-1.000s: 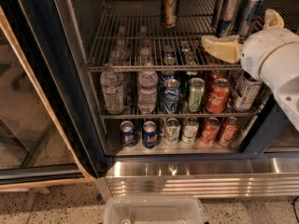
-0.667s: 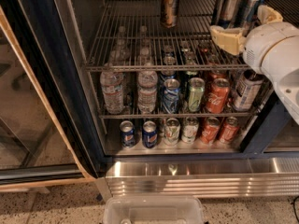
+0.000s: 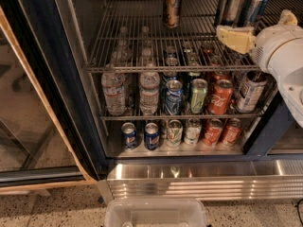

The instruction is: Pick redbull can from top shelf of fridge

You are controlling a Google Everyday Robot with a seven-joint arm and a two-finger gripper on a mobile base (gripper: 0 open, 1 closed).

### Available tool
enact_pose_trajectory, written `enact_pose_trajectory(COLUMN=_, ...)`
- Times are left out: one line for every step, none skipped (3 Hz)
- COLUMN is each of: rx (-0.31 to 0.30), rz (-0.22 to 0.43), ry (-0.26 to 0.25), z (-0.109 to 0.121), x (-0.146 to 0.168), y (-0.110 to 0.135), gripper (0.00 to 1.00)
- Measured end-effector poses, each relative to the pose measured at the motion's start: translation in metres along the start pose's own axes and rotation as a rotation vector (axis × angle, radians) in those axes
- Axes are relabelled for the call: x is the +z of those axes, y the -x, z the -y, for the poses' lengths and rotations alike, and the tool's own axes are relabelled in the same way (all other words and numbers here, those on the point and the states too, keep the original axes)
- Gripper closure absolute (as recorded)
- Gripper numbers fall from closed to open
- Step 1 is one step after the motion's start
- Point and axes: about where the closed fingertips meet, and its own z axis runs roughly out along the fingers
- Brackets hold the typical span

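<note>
Several redbull cans [image 3: 235, 8], tall and slim with blue panels, stand at the back right of the top shelf [image 3: 142, 46], a silver wire rack in the fridge [image 3: 61, 89]. My gripper [image 3: 255, 28] reaches in from the right, just in front of and slightly below these cans. It is open: one cream finger [image 3: 234, 38] points left over the rack and the other [image 3: 288, 17] sits to the right of the cans. Nothing is held. The white arm covers the shelf's right end.
A wider brown-gold can [image 3: 171, 6] stands at the shelf's back centre. Water bottles [image 3: 113, 91] and soda cans [image 3: 220, 96] fill the lower racks. The glass door [image 3: 28, 126] stands open at left. Below are the ribbed steel base [image 3: 199, 181] and a clear plastic bin [image 3: 156, 214].
My gripper has shifted a little right, still just in front of the redbull cans. The cans have not moved.
</note>
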Motion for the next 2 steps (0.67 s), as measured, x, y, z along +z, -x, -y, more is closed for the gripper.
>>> enact_pose_trajectory(rx=0.034, rz=-0.005, ry=-0.032, z=0.013, x=0.008, y=-0.004, gripper=0.2)
enact_pose_trajectory(rx=0.035, rz=-0.017, ry=-0.039, z=0.018, x=0.022, y=-0.005, gripper=0.24)
